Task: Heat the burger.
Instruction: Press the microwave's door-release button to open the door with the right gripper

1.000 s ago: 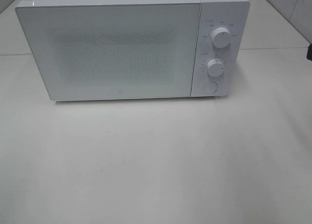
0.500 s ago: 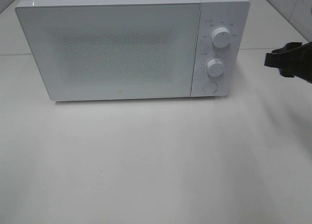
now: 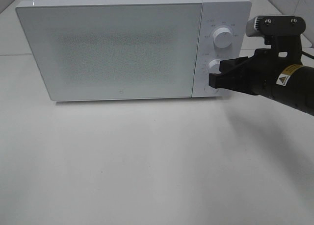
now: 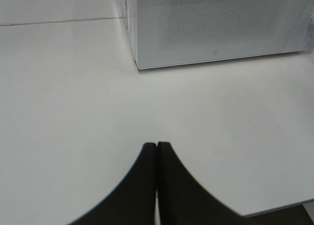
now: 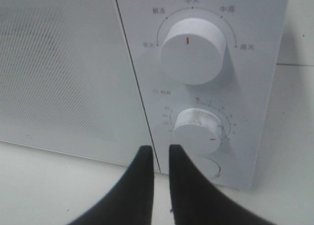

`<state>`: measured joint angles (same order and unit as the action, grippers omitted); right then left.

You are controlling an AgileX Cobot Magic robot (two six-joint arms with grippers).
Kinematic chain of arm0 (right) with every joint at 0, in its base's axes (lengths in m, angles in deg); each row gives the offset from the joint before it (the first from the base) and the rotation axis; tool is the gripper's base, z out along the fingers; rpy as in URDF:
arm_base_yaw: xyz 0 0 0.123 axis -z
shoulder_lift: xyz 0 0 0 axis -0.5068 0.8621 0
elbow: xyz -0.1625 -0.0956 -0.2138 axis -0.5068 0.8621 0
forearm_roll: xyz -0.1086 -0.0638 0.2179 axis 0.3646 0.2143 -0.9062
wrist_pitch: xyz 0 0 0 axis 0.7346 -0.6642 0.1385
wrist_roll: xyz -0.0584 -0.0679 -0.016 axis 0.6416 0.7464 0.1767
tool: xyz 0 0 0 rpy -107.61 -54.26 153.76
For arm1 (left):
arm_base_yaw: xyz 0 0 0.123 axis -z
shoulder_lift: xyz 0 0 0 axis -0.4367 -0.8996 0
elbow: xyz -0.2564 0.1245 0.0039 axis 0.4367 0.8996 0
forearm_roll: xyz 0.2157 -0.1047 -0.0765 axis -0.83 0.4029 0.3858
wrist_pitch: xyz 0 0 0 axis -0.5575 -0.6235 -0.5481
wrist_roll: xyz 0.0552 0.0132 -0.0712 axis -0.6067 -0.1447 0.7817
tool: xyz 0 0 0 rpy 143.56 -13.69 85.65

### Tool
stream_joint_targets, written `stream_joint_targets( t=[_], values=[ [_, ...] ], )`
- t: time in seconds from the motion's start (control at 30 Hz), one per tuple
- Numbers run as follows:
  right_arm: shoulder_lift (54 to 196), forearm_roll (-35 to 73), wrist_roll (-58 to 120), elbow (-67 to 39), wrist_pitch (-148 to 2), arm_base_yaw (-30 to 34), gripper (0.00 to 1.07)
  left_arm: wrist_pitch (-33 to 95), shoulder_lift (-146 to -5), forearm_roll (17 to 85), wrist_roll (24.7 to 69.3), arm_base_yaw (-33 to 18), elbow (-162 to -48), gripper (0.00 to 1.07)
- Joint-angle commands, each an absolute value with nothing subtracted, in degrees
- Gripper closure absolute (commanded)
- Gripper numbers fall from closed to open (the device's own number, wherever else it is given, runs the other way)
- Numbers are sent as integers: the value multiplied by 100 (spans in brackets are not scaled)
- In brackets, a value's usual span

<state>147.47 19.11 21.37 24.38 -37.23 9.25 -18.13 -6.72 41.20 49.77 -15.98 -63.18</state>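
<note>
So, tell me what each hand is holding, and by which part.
Nothing. The left hand is shut and empty; the right hand, narrowly parted, is empty before the microwave.

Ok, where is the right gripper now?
In the exterior high view it is on the right side. The black right gripper is at the white microwave's control panel, jaws close to the lower white round knob.

The left gripper (image 4: 157, 145) hangs low over the white table (image 4: 73, 97), its two dark fingers (image 4: 142, 186) pressed flat together with only a thin seam between them and nothing held. Well ahead stands the white microwave (image 4: 221, 24) – its near corner, side wall and dotted door panel in view. A fine seam line (image 4: 59, 22) crosses the tabletop beside it, and a dark strip marks the table's edge (image 4: 279, 215).
</note>
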Motion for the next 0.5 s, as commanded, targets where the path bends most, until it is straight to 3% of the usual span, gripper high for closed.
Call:
stream_joint_targets(
  t=[0.03,0.23,0.5],
  values=[
    [14799,1974,1965,2438,-3643,896,107,-1761,-632,4120,4982,-1592,-6306,107],
    [14799,1951,1639,2438,-3591,896,107,-1761,-632,4120,4982,-1592,-6306,107],
    [14799,1911,-1037,2438,-3282,896,107,-1761,-632,4120,4982,-1592,-6306,107]
  ],
)
